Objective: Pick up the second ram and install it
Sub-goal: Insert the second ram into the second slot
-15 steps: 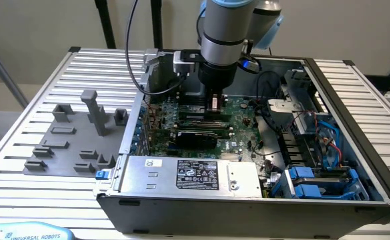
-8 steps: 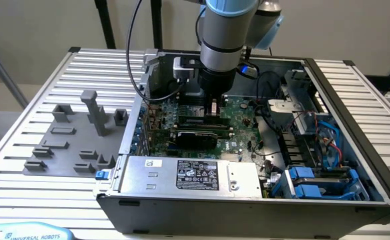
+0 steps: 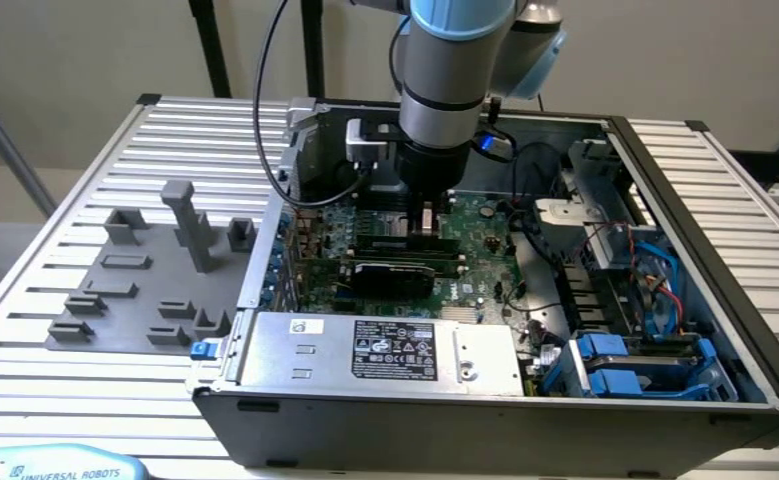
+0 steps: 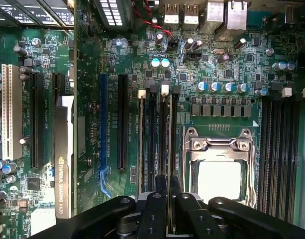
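Hovering low inside the open computer case (image 3: 709,330), the gripper (image 4: 168,191) has its jaws nearly closed on the second ram (image 4: 168,149), a thin stick seen edge-on at lower centre of the wrist view, standing over the memory slots (image 4: 157,134) just beside the processor socket (image 4: 219,164). Whether it is fully seated I cannot tell. The stick looks light, stiff and fragile, best pinched by its top edge, as here. Grey fixture blocks (image 3: 162,270) sit on the desk (image 3: 42,290) at middle left.
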`<state>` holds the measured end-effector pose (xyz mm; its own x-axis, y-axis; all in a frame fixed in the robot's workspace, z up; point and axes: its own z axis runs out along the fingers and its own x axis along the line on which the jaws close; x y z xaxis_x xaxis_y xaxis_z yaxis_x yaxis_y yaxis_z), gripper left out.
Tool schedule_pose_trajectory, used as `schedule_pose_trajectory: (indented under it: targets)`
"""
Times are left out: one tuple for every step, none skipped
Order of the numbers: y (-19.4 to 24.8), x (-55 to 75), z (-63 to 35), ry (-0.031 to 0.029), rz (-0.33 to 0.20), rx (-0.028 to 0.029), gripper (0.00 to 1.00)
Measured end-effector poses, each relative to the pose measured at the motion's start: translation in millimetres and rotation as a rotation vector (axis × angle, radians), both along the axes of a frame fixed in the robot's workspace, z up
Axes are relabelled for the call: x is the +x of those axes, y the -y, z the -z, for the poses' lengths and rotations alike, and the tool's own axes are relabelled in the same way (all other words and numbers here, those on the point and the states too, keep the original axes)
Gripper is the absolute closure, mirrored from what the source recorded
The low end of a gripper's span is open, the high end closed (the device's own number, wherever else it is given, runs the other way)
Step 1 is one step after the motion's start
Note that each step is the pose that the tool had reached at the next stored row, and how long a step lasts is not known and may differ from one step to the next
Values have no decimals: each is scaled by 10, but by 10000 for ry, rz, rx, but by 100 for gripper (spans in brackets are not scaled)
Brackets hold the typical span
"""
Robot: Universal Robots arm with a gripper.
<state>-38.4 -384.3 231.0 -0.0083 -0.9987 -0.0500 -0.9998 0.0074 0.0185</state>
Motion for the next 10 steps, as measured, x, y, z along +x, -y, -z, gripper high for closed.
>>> schedule_pose_trajectory:
  targets:
    - [0,0,2,1,-4,-5,86]
    - [0,0,3,0,-5,-7,86]
    - [0,0,7,2,-7,-6,86]
    - [0,0,8,1,-8,-10,86]
    - [0,0,9,0,-8,-11,86]
    - [0,0,9,0,-9,-11,86]
    - [1,0,11,0,-11,-11,86]
    - [1,0,12,1,-11,-9,86]
    - [3,-1,13,2,-13,-8,86]
    - [7,0,13,1,-14,-8,86]
